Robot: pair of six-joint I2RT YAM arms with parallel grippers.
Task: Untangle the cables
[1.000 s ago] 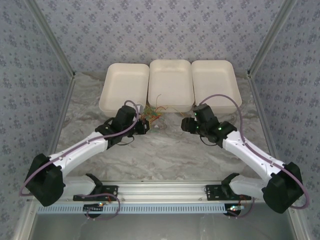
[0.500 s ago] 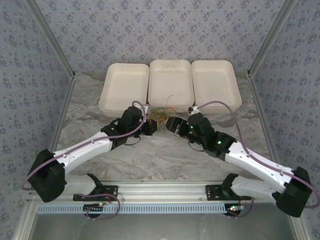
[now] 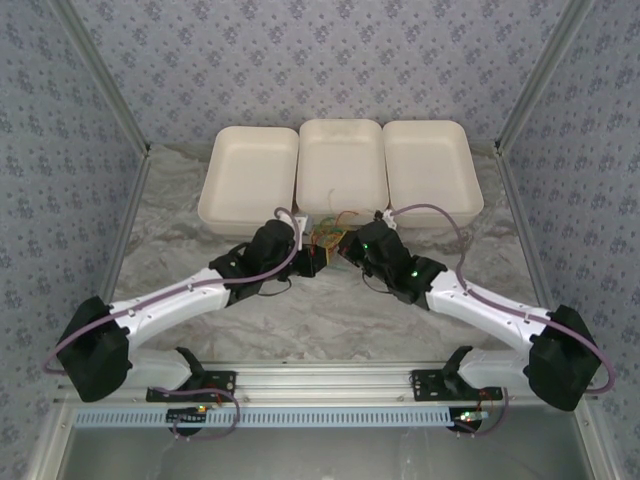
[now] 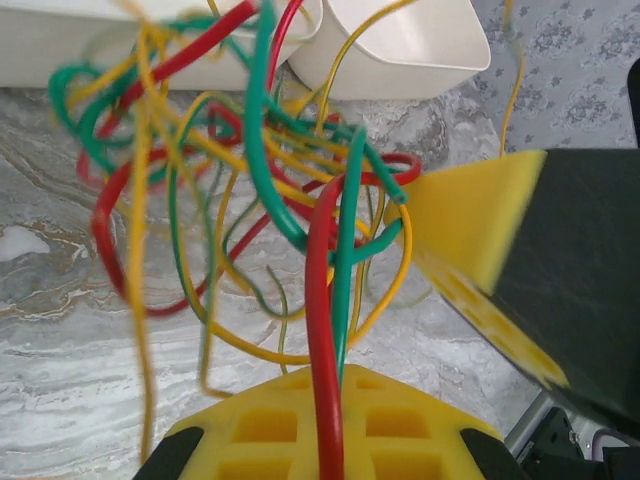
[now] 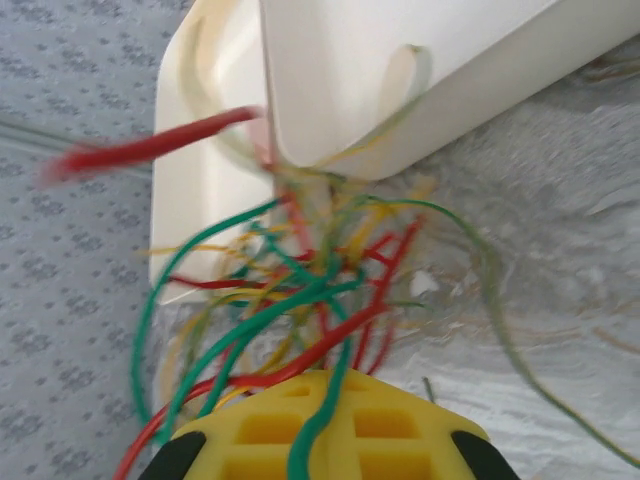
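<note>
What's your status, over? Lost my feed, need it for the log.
Left pincer shut on the cables. Right pincer shut on the same tangle. White trays just behind, nothing blocking.

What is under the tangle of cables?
The grey marbled table shows through the loops of the cables. The spot below the dense middle is covered, so I cannot tell what lies there.
</note>
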